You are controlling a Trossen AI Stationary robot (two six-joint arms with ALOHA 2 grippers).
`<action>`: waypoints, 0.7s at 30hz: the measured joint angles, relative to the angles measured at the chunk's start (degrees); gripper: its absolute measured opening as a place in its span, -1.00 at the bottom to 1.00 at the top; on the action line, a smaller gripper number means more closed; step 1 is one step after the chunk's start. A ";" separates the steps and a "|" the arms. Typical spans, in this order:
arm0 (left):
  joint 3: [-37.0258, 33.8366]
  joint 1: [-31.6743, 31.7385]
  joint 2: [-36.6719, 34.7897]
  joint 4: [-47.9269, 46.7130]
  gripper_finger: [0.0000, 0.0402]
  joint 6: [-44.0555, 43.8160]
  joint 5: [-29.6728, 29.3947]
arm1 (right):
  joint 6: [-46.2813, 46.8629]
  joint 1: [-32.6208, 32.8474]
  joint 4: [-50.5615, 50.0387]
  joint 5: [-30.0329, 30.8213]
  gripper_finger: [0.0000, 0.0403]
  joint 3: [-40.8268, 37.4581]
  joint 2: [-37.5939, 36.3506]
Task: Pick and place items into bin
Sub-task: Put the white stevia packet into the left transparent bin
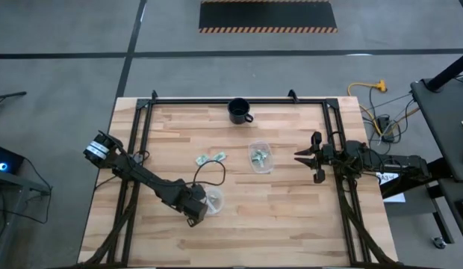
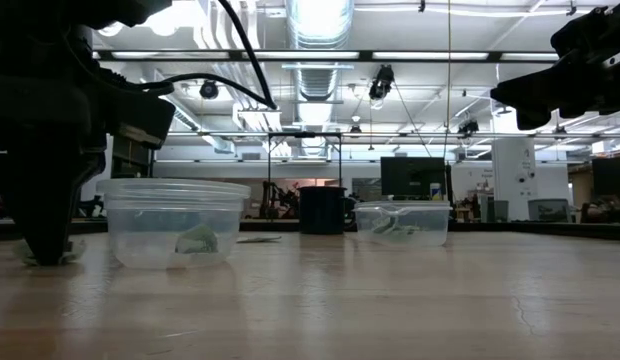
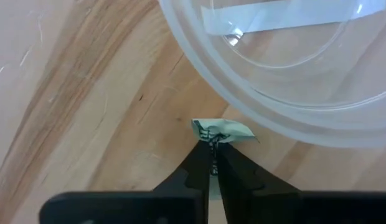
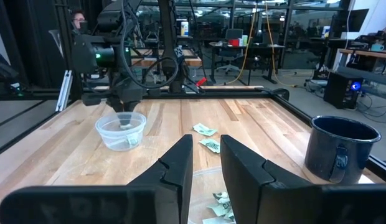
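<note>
My left gripper (image 3: 211, 148) points down at the table beside a round clear tub (image 3: 274, 93) and is shut on a small green-and-white wrapped piece (image 3: 221, 129). In the high view this gripper (image 1: 197, 214) stands just near-left of the tub (image 1: 214, 200), which holds one piece (image 2: 198, 240). Two more pieces (image 1: 202, 159) (image 1: 217, 156) lie loose on the wood. A rectangular clear container (image 1: 260, 157) holds several pieces. My right gripper (image 1: 306, 155) waits level at the table's right side, its fingers a little apart and holding nothing. My left gripper pinches the wrapped piece across its middle between the tips of its two fingers (image 3: 196, 165). The fingers come from above, pointing down. The piece lies on the wood close to the round tub's wall; some of it sticks out on both sides of the fingertips.
A black mug (image 1: 240, 110) stands at the table's far edge, in the middle. A black metal frame (image 1: 142, 119) runs along the table's left, far and right sides. Bare wood lies along the near edge (image 1: 291, 232).
</note>
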 joint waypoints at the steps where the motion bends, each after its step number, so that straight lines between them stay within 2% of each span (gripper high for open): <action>1: 0.00 0.00 0.00 0.01 -0.98 0.13 0.09 | -0.05 0.00 0.00 0.01 -0.64 0.00 0.00; 13: 1.30 -0.07 -0.13 -0.34 -1.00 3.50 0.94 | -0.03 0.00 0.00 0.02 -0.64 0.00 0.00; 21: 1.51 -0.07 -0.33 -0.13 -1.00 4.94 3.74 | 0.01 0.00 0.00 0.02 -0.64 0.00 0.00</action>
